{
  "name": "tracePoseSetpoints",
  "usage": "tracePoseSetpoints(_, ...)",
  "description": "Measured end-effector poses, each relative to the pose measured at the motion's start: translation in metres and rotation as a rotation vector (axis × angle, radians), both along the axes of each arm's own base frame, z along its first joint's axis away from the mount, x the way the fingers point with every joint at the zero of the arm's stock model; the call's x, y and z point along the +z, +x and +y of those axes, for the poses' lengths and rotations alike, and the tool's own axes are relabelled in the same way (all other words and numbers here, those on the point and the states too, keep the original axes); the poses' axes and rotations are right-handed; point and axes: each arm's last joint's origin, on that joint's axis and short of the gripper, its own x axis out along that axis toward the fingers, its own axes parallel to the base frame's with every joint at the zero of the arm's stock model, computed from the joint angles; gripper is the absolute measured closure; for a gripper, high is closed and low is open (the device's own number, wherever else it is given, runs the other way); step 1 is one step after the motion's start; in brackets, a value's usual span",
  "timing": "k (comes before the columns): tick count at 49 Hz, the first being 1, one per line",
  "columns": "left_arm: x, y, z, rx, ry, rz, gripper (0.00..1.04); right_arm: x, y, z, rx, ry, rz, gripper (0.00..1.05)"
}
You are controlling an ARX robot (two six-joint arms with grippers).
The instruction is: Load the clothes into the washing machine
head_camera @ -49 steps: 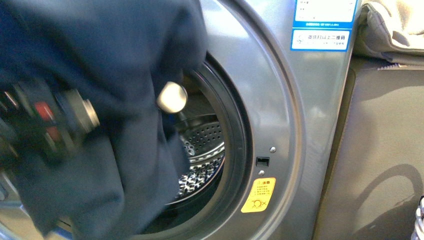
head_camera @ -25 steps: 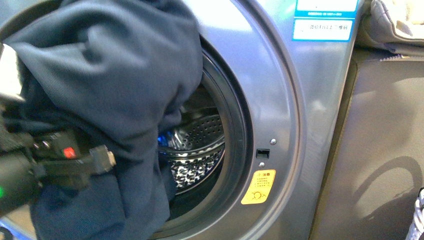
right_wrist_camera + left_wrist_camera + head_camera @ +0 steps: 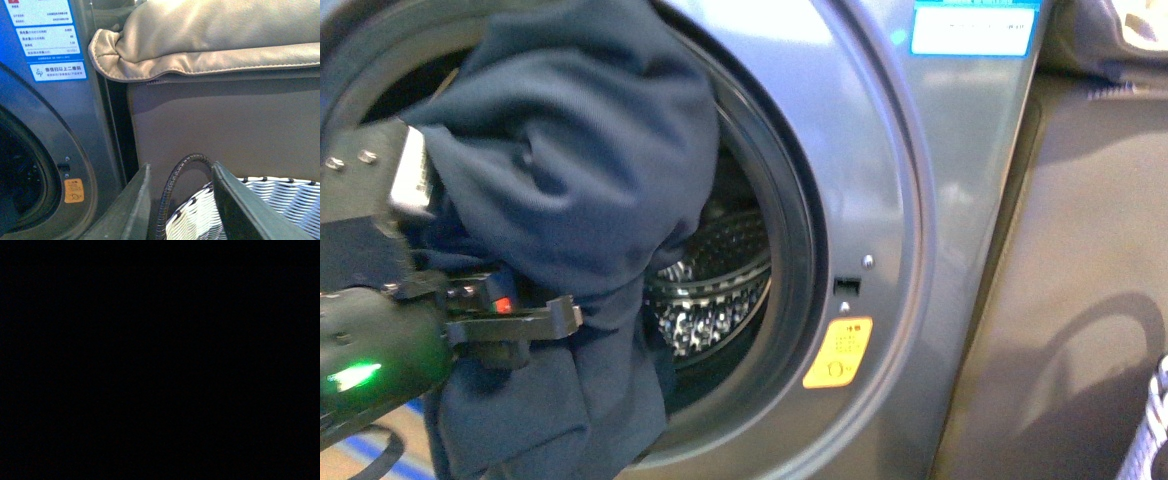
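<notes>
The dark navy clothes point(image 3: 580, 170) hang as a big bundle across the left part of the washing machine's point(image 3: 880, 180) round porthole, partly inside the opening. The shiny perforated drum point(image 3: 715, 290) shows behind them. My left arm point(image 3: 380, 350) reaches into the bundle and its gripper is shut on the clothes; the fingers are hidden by fabric. The left wrist view is dark. My right gripper point(image 3: 182, 200) is open and empty, off to the right of the machine point(image 3: 60, 125), with a black handle point(image 3: 172, 185) between its fingers.
A white woven basket point(image 3: 280, 205) sits under the right gripper and shows at the edge of the front view point(image 3: 1150, 430). A flat brown-grey panel point(image 3: 1080, 260) stands right of the machine, with a beige cushion point(image 3: 215, 35) on top. A yellow sticker point(image 3: 837, 352) marks the machine's front.
My left arm has carried the clothes bundle a little further into the porthole. More of the drum's lower part now shows beside it.
</notes>
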Motion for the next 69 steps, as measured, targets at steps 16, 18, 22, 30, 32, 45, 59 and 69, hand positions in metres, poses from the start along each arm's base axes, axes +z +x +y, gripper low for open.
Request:
tracePoseSetpoints(16, -0.010, 0.030, 0.012, 0.062, 0.022, 0.023, 0.91, -0.040, -0.006, -0.013, -0.011, -0.010, 0.002, 1.02)
tracePoseSetpoints(18, -0.011, 0.034, 0.013, 0.071, 0.026, 0.028, 0.91, -0.046, -0.007, -0.013, -0.011, -0.010, 0.004, 1.02)
tracePoseSetpoints(22, -0.015, 0.044, 0.016, 0.087, 0.031, 0.038, 0.91, -0.053, -0.008, -0.013, -0.009, -0.010, 0.004, 1.02)
tracePoseSetpoints(30, -0.020, 0.060, 0.016, 0.103, 0.034, 0.042, 0.91, -0.065, -0.016, -0.014, -0.009, -0.011, 0.021, 1.02)
tracePoseSetpoints(32, -0.021, 0.063, 0.016, 0.105, 0.034, 0.042, 0.91, -0.068, -0.018, -0.014, -0.009, -0.010, 0.012, 1.02)
tracePoseSetpoints(45, -0.029, 0.085, 0.009, 0.128, 0.038, 0.051, 0.91, -0.076, -0.020, -0.014, -0.011, -0.010, 0.004, 1.02)
tracePoseSetpoints(59, -0.036, 0.105, 0.006, 0.169, 0.037, 0.060, 0.91, -0.083, -0.020, -0.014, -0.010, -0.010, 0.003, 1.02)
tracePoseSetpoints(69, -0.043, 0.119, 0.000, 0.191, 0.044, 0.069, 0.91, -0.095, -0.020, -0.014, -0.010, -0.010, 0.003, 1.02)
